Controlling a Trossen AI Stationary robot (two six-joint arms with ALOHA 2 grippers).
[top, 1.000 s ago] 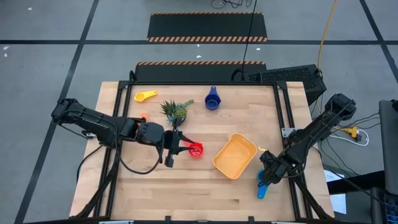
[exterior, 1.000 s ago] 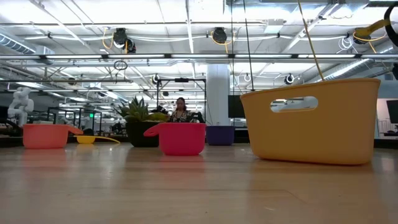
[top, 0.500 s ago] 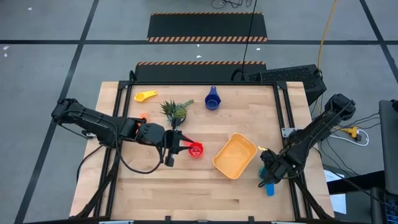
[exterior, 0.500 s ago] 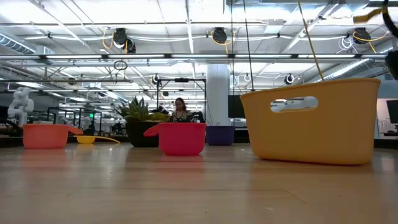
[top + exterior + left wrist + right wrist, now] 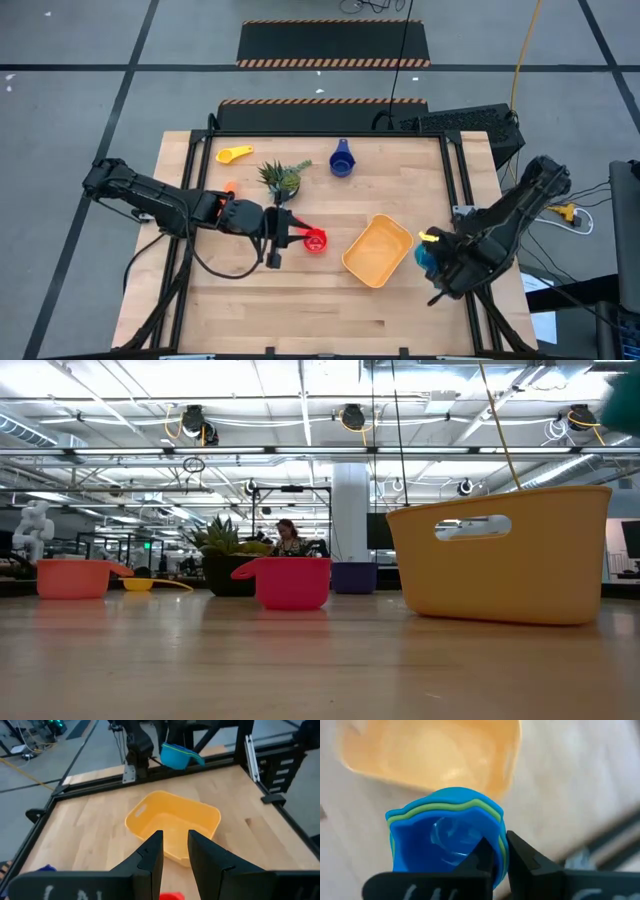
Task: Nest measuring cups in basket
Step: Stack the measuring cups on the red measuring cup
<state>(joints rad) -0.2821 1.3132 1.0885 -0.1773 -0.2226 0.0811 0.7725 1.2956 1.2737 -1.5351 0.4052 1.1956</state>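
Right gripper [image 5: 500,857] clamped on nested blue-and-green plastic cup stack [image 5: 445,837], aloft beside shallow orange-yellow plastic basket [image 5: 378,250] | risk: rim-only pinch, could slip and miss | left gripper [image 5: 175,852] narrowly parted, empty, near red cup [image 5: 316,241]

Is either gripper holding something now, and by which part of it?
The right gripper holds a nested stack of blue and green cups, fingers pinching its rim. The left gripper holds nothing.
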